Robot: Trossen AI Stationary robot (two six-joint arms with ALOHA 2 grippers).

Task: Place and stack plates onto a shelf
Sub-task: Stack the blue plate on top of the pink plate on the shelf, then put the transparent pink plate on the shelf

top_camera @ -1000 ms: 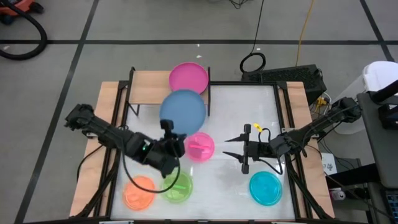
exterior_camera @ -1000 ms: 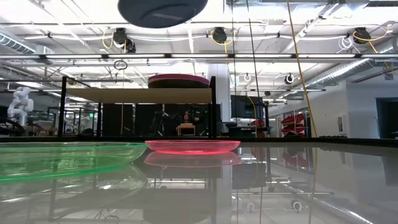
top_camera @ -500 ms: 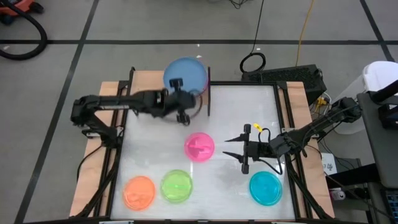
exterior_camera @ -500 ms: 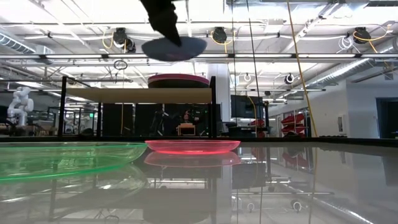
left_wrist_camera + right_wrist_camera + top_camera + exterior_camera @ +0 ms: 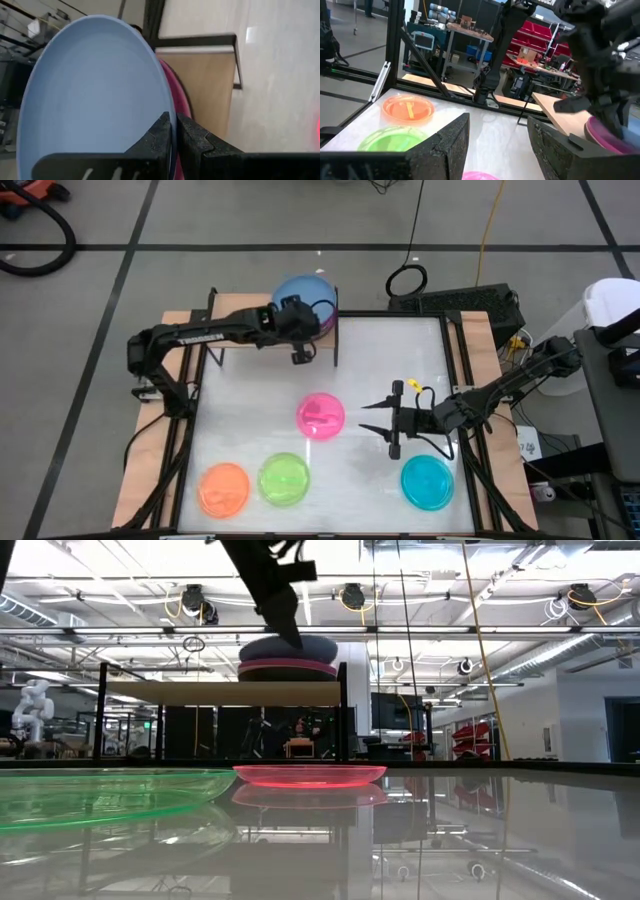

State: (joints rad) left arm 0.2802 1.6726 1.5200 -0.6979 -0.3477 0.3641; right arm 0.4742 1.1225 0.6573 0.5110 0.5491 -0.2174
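On your left, the left hand (image 5: 297, 330) reaches over the low shelf with the light wooden top board and thin black legs (image 5: 235, 320), at the tabletop's far left corner. Its fingers (image 5: 162, 137) are clenched on the rim of the large round opaque blue plastic plate (image 5: 298, 295). From table height you see that blue plate (image 5: 288, 648) sitting right on top of the large round magenta plastic plate (image 5: 288, 668), which rests on the shelf's right end. The left wrist camera shows the magenta rim (image 5: 176, 95) peeking out just beyond the blue plate (image 5: 95, 95), with the wooden board (image 5: 205, 85) beside it.

Along the white tabletop (image 5: 400, 370) near edge, going from your left, you have 2 small translucent round plates side by side: the orange one (image 5: 224, 488), then the green one (image 5: 284, 478). Nearer the middle of the tabletop lies the small translucent pink plate (image 5: 321, 416), apart from both.

Moving right, the right hand (image 5: 376, 418) hovers high over the tabletop, between the pink plate and the small translucent cyan plate (image 5: 428, 481), with its 2 fingers (image 5: 442, 142) spread wide and released, grasping nothing. The cyan plate lies just to the near side of that arm's wrist, at the right front of the tabletop.
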